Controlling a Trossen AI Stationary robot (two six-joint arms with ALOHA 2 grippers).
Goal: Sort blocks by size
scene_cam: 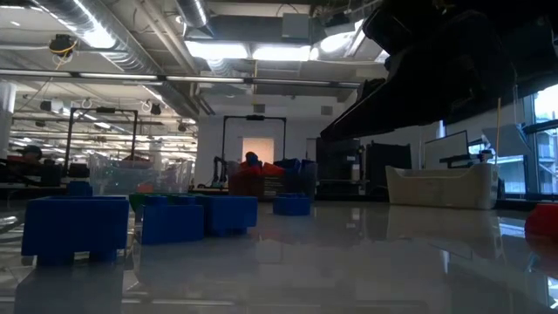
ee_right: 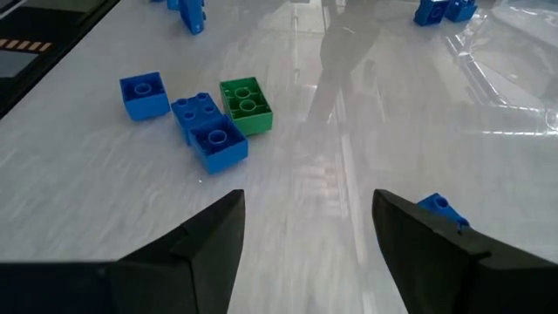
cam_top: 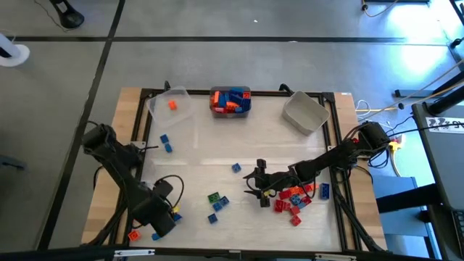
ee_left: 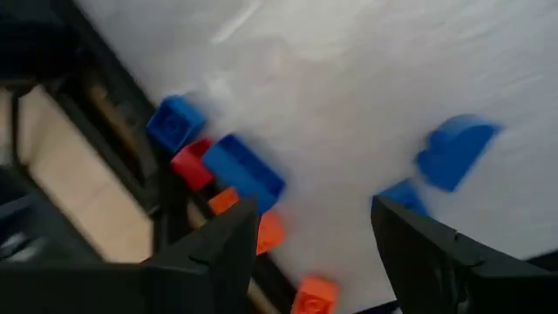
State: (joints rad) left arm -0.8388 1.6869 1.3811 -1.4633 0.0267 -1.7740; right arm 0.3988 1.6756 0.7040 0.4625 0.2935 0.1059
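Now we hover the right gripper (cam_top: 255, 187), fingers spread and empty, near the small green and blue plastic studded blocks (ee_right: 209, 118) on the white surface (ee_right: 366, 148); we should centre over one block before lowering and closing.

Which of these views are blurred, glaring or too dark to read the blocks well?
Left wrist view: motion-blurred, the blue block smeared. Low view: backlit by ceiling lights, so the near blue bricks are dim and the arm overhead is a silhouette. High view: bright glare on the floor at the upper right, the red pile clear. Right wrist view: sharp, the green brick crisp, sheen on the table.
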